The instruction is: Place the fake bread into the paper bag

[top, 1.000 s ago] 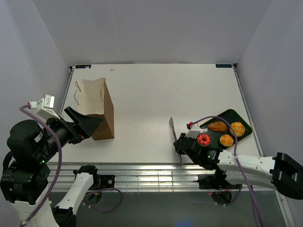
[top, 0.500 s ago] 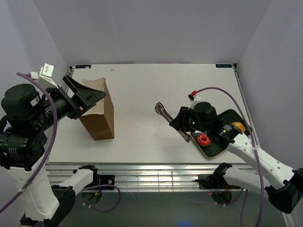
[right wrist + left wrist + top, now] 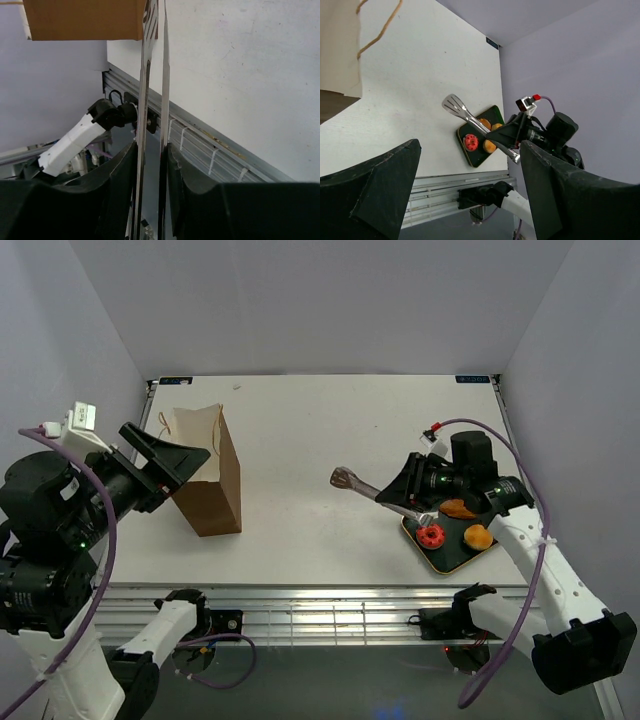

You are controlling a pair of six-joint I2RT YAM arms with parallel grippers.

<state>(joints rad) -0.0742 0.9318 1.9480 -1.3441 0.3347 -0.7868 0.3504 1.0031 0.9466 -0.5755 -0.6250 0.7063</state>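
Note:
The paper bag (image 3: 212,480) stands upright and open at the table's left; its corner and cord handle show in the left wrist view (image 3: 340,50). My left gripper (image 3: 190,468) is open and empty, raised beside the bag's left side. My right gripper (image 3: 412,492) is shut on metal tongs (image 3: 355,483), which point left above the table. The fake bread lies on the dark green tray (image 3: 447,558): the red donut (image 3: 431,535), a round bun (image 3: 479,536) and the twisted roll (image 3: 459,508), partly hidden by my right arm. The tongs (image 3: 152,75) run between my right fingers (image 3: 115,200).
The tray sits near the table's front right edge, under my right wrist. In the left wrist view the tongs (image 3: 465,112), tray (image 3: 479,159), donut (image 3: 470,142) and a bun (image 3: 490,146) show between my spread fingers (image 3: 375,195). Grey walls enclose three sides.
My right arm has lifted with the tongs. My left arm has risen and stands by the bag's left side.

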